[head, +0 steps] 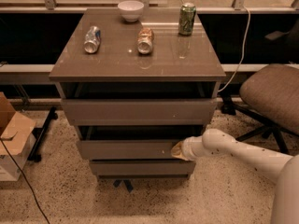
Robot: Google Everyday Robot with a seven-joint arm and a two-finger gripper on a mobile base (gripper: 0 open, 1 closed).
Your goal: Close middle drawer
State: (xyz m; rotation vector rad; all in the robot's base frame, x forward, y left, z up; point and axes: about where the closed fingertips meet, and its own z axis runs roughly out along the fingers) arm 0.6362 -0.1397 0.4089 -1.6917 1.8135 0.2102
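The middle drawer (126,149) is the second of three flat grey-brown fronts on a low cabinet. It stands a little out, with a dark gap above it. My gripper (177,150) comes in from the right on a white arm (233,153) and presses against the right end of this drawer's front. The larger top drawer (135,111) also stands out somewhat. The slim lowest drawer (140,167) sits further back beneath.
On the cabinet top (196,64) are a white bowl (131,9), an upright green can (187,18) and two cans lying down (92,39) (145,40). An office chair (273,92) stands to the right. A cardboard box (11,134) sits on the floor at left.
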